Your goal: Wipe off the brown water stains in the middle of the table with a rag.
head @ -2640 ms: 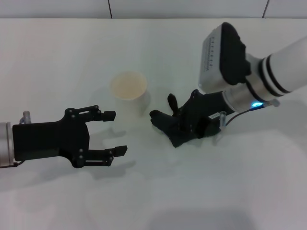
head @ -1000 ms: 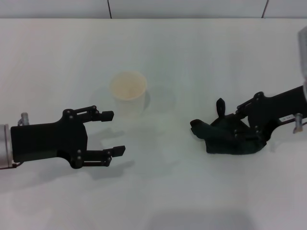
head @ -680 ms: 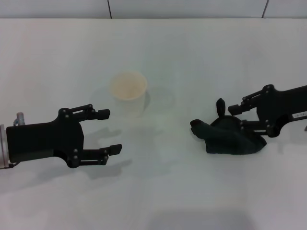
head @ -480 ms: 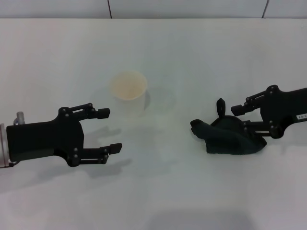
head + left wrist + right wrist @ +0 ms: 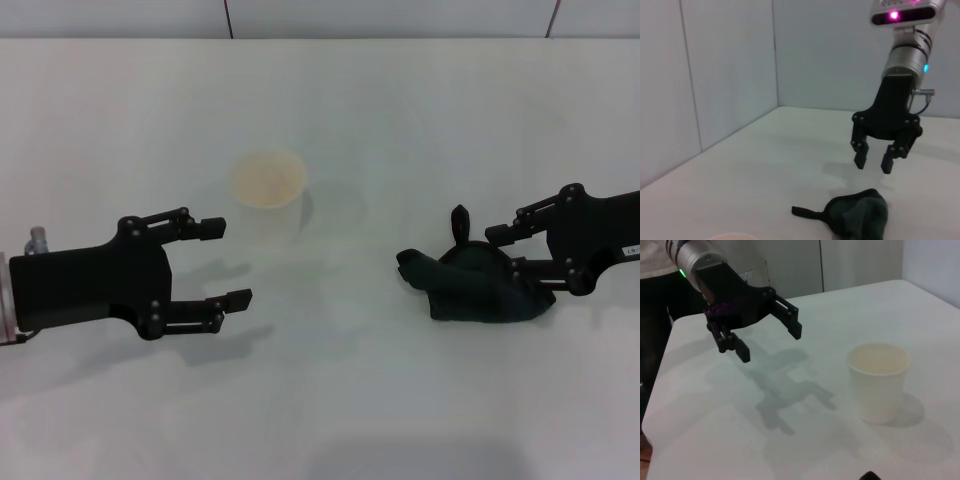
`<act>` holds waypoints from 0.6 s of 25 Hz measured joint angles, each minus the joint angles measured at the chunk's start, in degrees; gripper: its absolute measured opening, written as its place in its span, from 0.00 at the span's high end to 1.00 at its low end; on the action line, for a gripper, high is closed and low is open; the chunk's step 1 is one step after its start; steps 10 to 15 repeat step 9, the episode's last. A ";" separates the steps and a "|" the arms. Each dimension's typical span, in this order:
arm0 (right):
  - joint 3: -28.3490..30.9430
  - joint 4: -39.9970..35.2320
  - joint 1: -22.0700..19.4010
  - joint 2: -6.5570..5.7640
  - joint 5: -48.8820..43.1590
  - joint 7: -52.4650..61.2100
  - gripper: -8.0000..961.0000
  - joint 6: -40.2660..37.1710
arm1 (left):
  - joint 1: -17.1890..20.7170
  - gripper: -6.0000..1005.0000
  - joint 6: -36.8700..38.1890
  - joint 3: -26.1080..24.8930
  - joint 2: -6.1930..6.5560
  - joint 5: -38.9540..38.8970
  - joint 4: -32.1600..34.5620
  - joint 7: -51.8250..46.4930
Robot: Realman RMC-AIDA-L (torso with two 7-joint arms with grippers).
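The dark rag [image 5: 478,288] lies crumpled on the white table [image 5: 350,400], right of the middle. My right gripper [image 5: 504,250] stands open at the rag's right edge with nothing between its fingers. The left wrist view shows this right gripper [image 5: 873,165] raised just above and behind the rag [image 5: 856,215], apart from it. At the left, my left gripper [image 5: 227,262] hovers open and empty; the right wrist view also shows the left gripper [image 5: 770,342]. No brown water stains show on the table in any view.
A white paper cup [image 5: 268,192] with a tan inside stands upright between the two grippers, toward the far side; the right wrist view shows the cup [image 5: 879,381] too. A wall runs along the table's far edge.
My right gripper dragged the rag from beside the cup over to the right, opened and let it go, then backed off to the right. The left gripper drifted slightly left.
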 joint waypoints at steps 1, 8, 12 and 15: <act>0.01 -0.06 0.00 0.00 0.01 -0.07 0.62 -0.11 | 0.02 0.16 -0.01 -0.19 0.01 0.00 -0.01 -0.01; 0.63 -0.20 0.02 -0.15 0.03 -0.49 0.62 -0.45 | 0.12 0.16 -0.03 -0.38 0.03 0.15 -0.17 -0.10; 0.70 -0.21 0.02 -0.15 0.03 -0.53 0.62 -0.46 | 0.06 0.16 -0.03 -0.39 0.03 0.23 -0.30 -0.10; 0.70 -0.21 0.02 -0.15 0.03 -0.53 0.62 -0.46 | 0.06 0.16 -0.03 -0.39 0.03 0.23 -0.30 -0.10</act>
